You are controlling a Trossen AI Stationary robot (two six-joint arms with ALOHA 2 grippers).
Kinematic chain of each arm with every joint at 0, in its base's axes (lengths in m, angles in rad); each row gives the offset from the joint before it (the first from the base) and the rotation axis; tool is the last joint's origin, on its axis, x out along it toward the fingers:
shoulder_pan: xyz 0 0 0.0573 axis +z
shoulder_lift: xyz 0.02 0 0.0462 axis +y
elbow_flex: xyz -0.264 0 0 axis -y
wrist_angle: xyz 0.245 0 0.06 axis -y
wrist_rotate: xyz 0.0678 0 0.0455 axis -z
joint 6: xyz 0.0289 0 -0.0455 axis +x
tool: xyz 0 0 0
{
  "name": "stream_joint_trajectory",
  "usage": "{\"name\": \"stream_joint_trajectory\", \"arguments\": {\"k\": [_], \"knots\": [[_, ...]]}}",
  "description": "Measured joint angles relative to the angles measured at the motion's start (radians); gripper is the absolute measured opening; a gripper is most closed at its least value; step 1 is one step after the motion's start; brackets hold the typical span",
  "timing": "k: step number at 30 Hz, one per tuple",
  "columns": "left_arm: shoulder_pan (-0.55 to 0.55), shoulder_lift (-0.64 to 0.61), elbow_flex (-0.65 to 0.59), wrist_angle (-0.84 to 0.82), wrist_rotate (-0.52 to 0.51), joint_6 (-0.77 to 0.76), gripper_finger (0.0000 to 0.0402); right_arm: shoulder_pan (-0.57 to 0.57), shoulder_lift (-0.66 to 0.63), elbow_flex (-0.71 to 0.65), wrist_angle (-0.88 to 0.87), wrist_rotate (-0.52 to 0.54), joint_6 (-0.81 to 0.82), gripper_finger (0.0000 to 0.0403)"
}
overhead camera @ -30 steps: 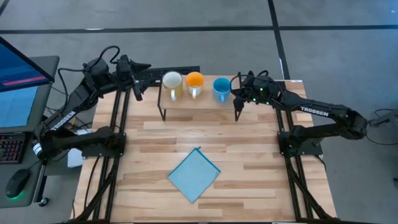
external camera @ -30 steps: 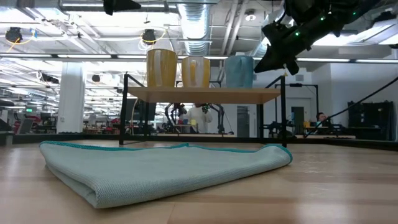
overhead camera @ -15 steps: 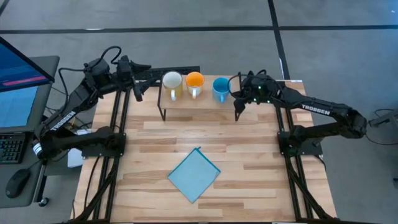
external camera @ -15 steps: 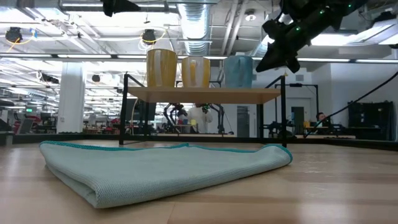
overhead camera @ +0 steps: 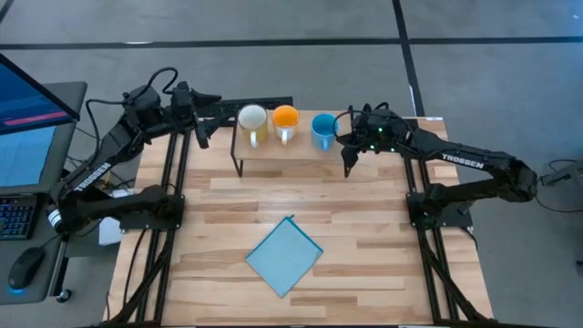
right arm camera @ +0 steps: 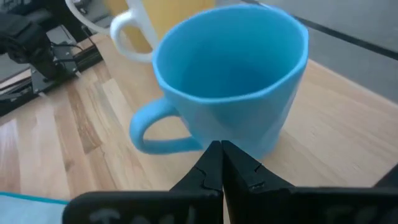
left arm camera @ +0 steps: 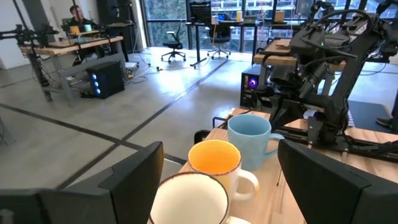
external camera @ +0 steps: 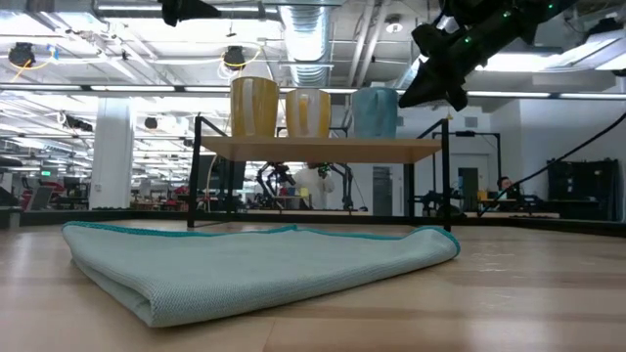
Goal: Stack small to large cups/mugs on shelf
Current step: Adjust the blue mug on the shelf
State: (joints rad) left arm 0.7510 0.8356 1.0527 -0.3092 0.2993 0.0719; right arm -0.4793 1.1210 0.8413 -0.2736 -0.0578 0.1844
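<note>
Blue-green cloth (external camera: 245, 269) lies folded at the near end of the wooden worktop (overhead camera: 364, 246). Seen from above, it is a flat square turned like a diamond. It sits well apart from everything else.

Past the cloth stands the little shelf (external camera: 323, 150), with a light wood top and thin black legs. It is near the far edge of the worktop. Three mugs stand in a row on top of it, all upright and close together. From the left arm's side to the right arm's side they go like this: the cream mug (overhead camera: 251, 121) with a white inside, the orange mug (overhead camera: 285, 119) with a white handle, and the light blue mug (overhead camera: 323, 129).

The right gripper (overhead camera: 347, 155) hangs just beside the light blue mug, at the shelf's end. Its two fingers (right arm camera: 211, 168) are pressed together and hold nothing. In its own wrist view the blue mug's side is just past the fingertips, and I cannot tell if they touch it.

The left gripper (overhead camera: 200, 132) waits off the other end of the shelf, near the cream mug but not touching it. Its fingers (left arm camera: 140, 171) are spread wide, with nothing between them.

Farther back in the room are desks, office chairs and a person sitting far away.
</note>
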Motion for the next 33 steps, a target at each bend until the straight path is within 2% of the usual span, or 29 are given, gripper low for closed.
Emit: {"name": "stream_joint_trajectory", "arguments": {"k": [19, 33], "knots": [[0.0, 0.0, 0.0, -0.026, 0.0, -0.009, 0.0308, -0.006, 0.153, 0.032, 0.075, -0.054, -0.018, 0.0021], [0.0, 0.0, 0.0, -0.043, 0.0, -0.007, 0.0308, -0.034, 0.162, 0.086, 0.041, -0.05, -0.057, 0.0021]]}}
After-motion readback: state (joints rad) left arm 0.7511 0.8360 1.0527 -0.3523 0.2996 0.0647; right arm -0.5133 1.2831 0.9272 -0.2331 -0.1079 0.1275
